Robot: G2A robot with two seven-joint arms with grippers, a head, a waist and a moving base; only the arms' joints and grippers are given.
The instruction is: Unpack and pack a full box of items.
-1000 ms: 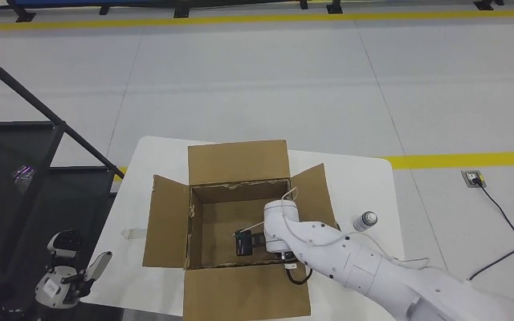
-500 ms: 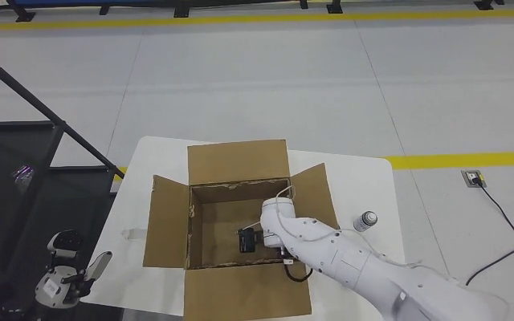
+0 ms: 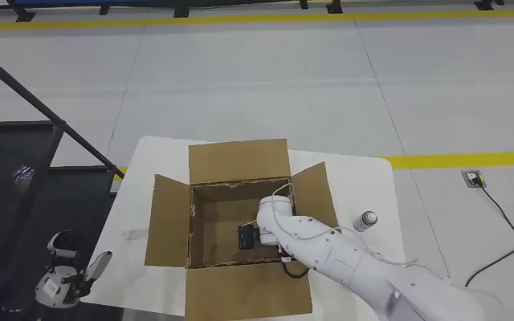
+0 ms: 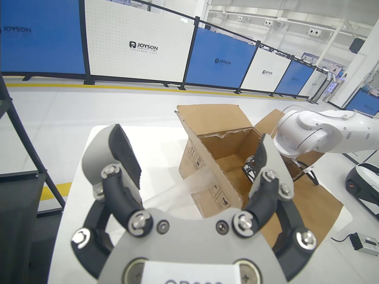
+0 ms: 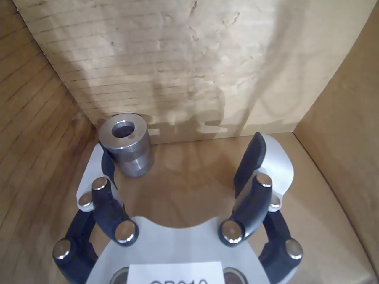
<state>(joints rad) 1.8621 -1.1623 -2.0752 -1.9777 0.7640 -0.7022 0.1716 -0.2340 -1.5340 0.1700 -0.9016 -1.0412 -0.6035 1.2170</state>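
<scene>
An open cardboard box [image 3: 238,164] stands on the white table [image 3: 353,172] with all its flaps spread out. My right gripper [image 3: 247,238] is down inside the box, open. In the right wrist view a short grey metal cylinder [image 5: 127,146] with a bore through it stands upright in a bottom corner of the box [image 5: 177,45]. It touches the inner side of one finger of the open right gripper [image 5: 180,152]. My left gripper [image 4: 189,137] is open and holds nothing. It hangs off the table's near left corner [image 3: 88,269], facing the box [image 4: 213,155].
A small grey bottle [image 3: 366,220] with a dark cap stands on the table to the right of the box. A clear plastic piece [image 3: 132,234] lies beside the left flap. A black metal frame [image 3: 48,152] stands left of the table.
The right arm's wrist has shifted slightly toward the far side of the box, with its gripper still inside. The left gripper has not moved.
</scene>
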